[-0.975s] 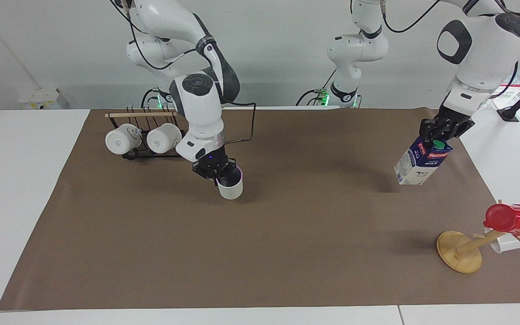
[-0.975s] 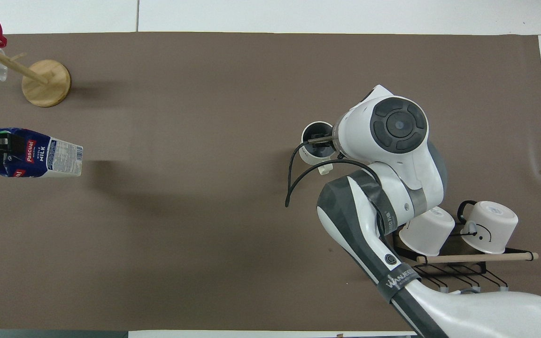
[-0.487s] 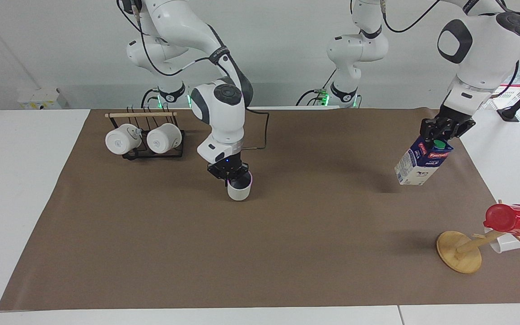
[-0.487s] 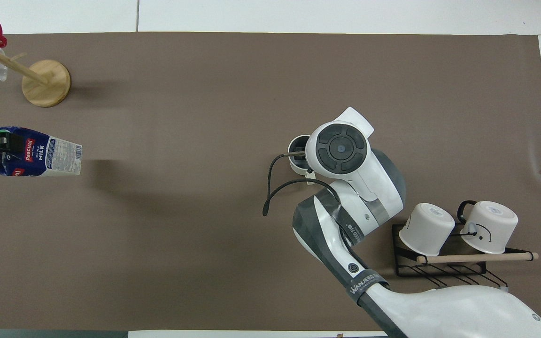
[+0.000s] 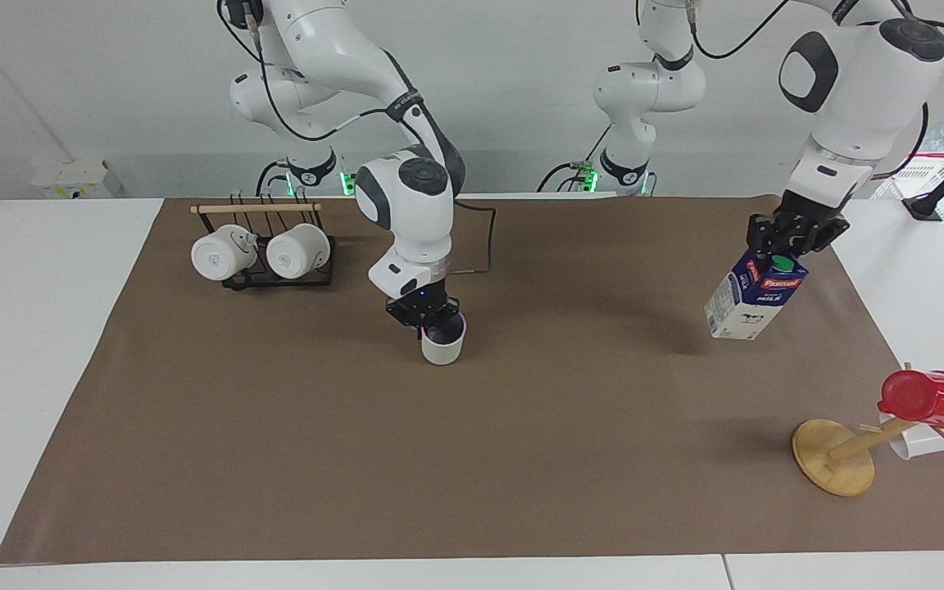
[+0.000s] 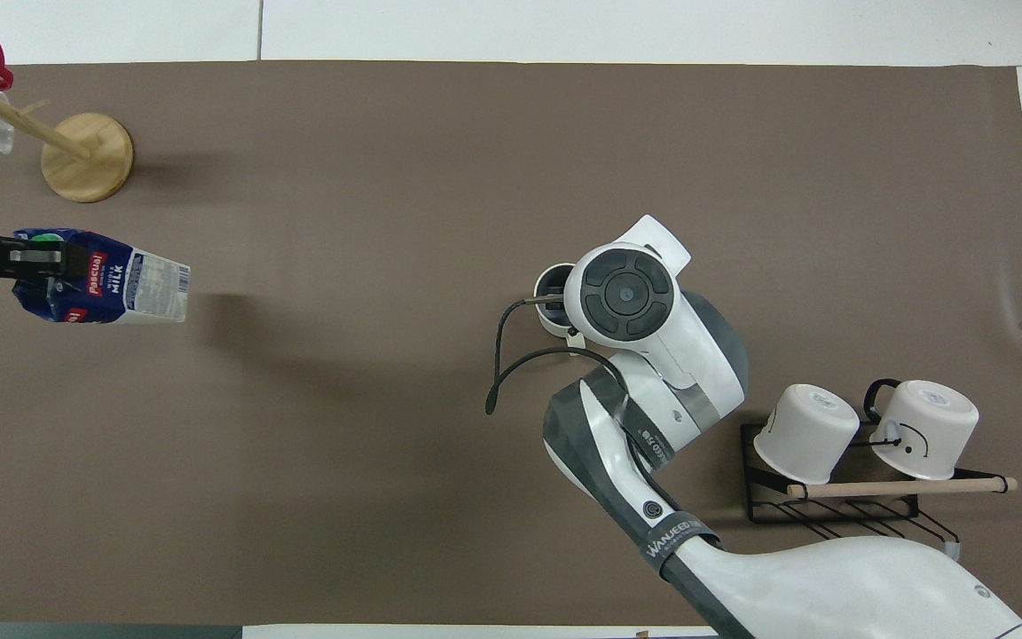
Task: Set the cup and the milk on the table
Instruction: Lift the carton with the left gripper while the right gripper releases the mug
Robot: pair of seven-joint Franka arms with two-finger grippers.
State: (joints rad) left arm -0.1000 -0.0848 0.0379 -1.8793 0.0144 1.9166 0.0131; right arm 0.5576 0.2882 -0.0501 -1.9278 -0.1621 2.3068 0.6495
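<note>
The off-white cup [image 5: 442, 346] with a grey-blue inside is upright at or just above the brown mat of the table [image 5: 439, 467], near its middle. My right gripper [image 5: 428, 316] is shut on its rim from above. In the overhead view the right wrist hides most of the cup [image 6: 548, 290]. My left gripper [image 5: 793, 238] is shut on the gabled top of the blue and white milk carton [image 5: 749, 303], which hangs tilted in the air over the mat at the left arm's end. The milk [image 6: 112, 288] and left gripper [image 6: 30, 264] also show in the overhead view.
A black wire rack [image 5: 275, 279] with two white mugs [image 5: 263, 254] stands at the right arm's end, near the robots. A wooden mug tree [image 5: 837, 455] with a red cup [image 5: 927, 399] stands at the left arm's end, farther from the robots.
My right gripper has carried the cup away from the rack toward the middle of the mat. My left gripper has shifted the milk slightly toward the middle too.
</note>
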